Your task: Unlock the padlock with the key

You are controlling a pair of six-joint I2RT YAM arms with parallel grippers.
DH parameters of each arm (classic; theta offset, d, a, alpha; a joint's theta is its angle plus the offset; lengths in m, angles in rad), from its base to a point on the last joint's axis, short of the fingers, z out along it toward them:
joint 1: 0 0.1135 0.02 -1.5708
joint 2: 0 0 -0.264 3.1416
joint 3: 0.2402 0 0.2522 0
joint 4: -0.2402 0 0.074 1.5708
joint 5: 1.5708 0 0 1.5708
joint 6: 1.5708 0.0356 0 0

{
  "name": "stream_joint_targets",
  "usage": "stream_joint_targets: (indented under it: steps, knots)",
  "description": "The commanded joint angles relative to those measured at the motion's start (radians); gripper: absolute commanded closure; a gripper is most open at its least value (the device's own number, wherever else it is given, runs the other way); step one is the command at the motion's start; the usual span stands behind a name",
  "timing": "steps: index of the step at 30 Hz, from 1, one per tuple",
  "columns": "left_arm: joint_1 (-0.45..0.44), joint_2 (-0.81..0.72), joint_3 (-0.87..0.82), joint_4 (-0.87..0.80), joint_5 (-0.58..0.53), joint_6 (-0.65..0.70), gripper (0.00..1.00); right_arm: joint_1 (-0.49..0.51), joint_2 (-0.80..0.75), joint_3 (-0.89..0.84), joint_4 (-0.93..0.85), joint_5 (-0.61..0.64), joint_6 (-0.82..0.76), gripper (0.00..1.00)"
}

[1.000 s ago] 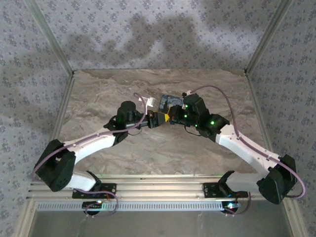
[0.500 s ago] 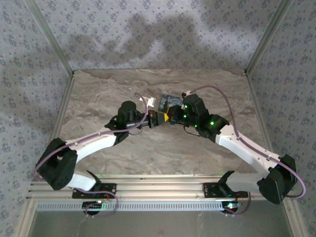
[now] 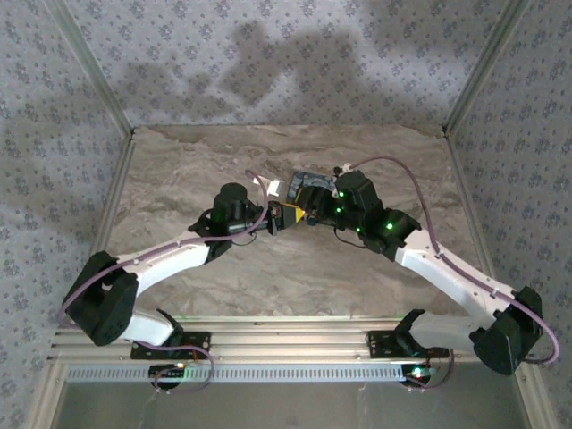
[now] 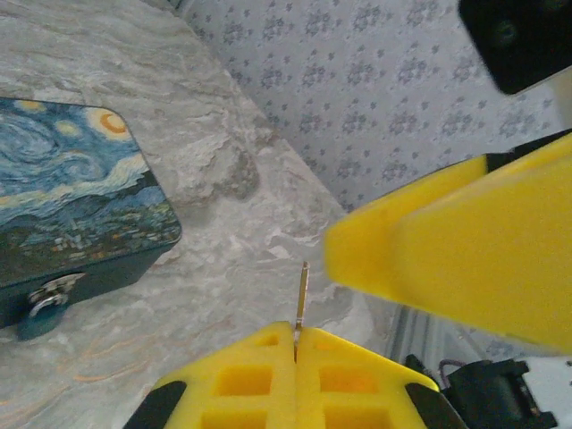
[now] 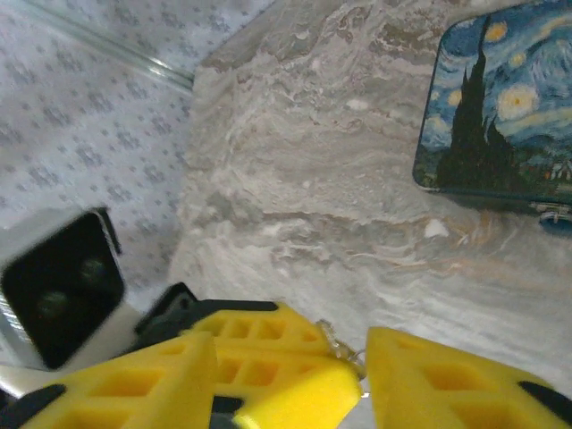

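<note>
drop risk: the key (image 4: 304, 284) is gripped only by its lower end. If it is handed across and one grip lets go before the other bites, it would likely fall to the table (image 4: 241, 223).
twist risk: so thin a blade may pivot in a soft grip and meet the keyhole askew.
slide risk: nothing pins the starry-night box (image 4: 71, 197), so a push at the padlock (image 4: 43, 304) could shove it away.
left pincer (image 4: 295, 344): pressed together, pinching the key with its blade upright, just off the clasp side of the box.
right pincer (image 5: 295, 357): spread, its fingers (image 5: 447, 384) on either side of the left pincer's tip. I cannot tell whether it touches the key.
padlock: small, at the clasp on the box's front wall, apart from the key.
</note>
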State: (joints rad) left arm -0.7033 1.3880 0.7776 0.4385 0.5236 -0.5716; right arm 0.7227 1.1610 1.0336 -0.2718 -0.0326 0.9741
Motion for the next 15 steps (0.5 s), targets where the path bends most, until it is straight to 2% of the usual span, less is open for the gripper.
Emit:
stream_joint_targets:
  steps: [1,7,11,15]
  knots:
    - [-0.007,-0.052,0.029,-0.063,-0.026,0.091,1.0,0.004,-0.04,0.022,-0.005,0.036,0.045,0.44]
    - [-0.016,-0.088,0.046,-0.162,-0.063,0.184,1.0,0.006,-0.017,0.026,-0.019,0.016,0.066,0.45]
    - [-0.05,-0.11,0.08,-0.272,-0.139,0.272,1.0,0.014,0.034,0.06,-0.053,-0.008,0.066,0.48]
    - [-0.091,-0.126,0.104,-0.35,-0.245,0.345,1.0,0.024,0.09,0.11,-0.106,-0.032,0.065,0.59]
